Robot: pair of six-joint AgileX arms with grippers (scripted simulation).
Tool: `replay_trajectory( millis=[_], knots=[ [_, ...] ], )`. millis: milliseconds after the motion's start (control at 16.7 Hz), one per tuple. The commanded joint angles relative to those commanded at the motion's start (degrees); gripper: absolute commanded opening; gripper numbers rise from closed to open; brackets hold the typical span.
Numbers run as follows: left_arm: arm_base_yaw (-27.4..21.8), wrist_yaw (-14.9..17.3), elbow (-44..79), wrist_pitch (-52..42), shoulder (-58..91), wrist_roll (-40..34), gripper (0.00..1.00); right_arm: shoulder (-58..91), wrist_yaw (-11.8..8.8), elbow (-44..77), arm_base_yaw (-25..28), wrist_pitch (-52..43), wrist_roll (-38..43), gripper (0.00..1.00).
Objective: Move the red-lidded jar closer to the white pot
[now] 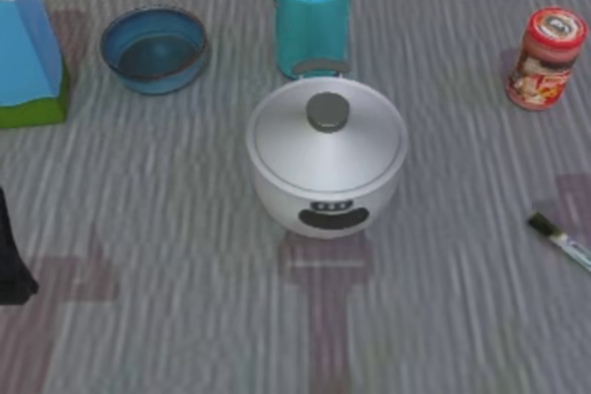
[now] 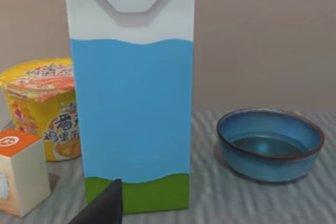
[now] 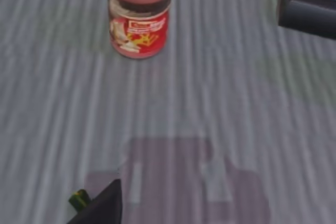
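The jar [image 1: 546,58] stood upright at the far right of the bench [image 1: 166,228], well apart from the pot [image 1: 326,156], which sat at the middle. In the right wrist view the jar's [image 3: 138,14] label showed a small red panel with white lettering too small to read, over yellow shapes on red; its lid was cut off by the frame edge. The pot's side bore black markings like a handle outline, and a grey knob [image 1: 327,112] topped its lid.

Behind the pot, just beside its rim, stood a teal bottle [image 1: 312,12], its cap cut off at the frame's top. A blue bowl [image 1: 154,49] lay to the far left, near a blue, white and green carton [image 1: 28,53], only partly in view from above. In the left wrist view the carton [image 2: 131,93] carried no writing; beside it sat a yellow noodle cup [image 2: 42,106] printed with Chinese characters, half hidden by the carton, and a box [image 2: 21,174] with an orange top and a round white mark. A pen-like thing [image 1: 560,241] lay at the right edge, cut off.

The left arm [image 1: 11,256] showed only as a dark shape at the left edge. Each wrist view caught just one dark fingertip [image 2: 105,205], [image 3: 102,208], so whether either end effector was released or clenched could not be told. A dark object [image 3: 310,3] sat in a corner of the right wrist view, hard to make out.
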Motion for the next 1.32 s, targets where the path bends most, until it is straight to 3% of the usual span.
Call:
replay_trajectory(
  millis=[780,1020,1320],
  knots=[
    [0.00,0.00,0.00,0.00,0.00,0.00,1.00,71.00,-5.02,82.38,0.57,-27.87,-15.39,1.00],
    [0.00,0.00,0.00,0.00,0.00,0.00,1.00,89.68,-6.87,96.97,1.80,-35.55,-19.91,1.00],
    [0.00,0.00,0.00,0.00,0.00,0.00,1.00,103.21,-8.32,104.48,3.03,-42.86,-23.42,1.00]
  ],
)
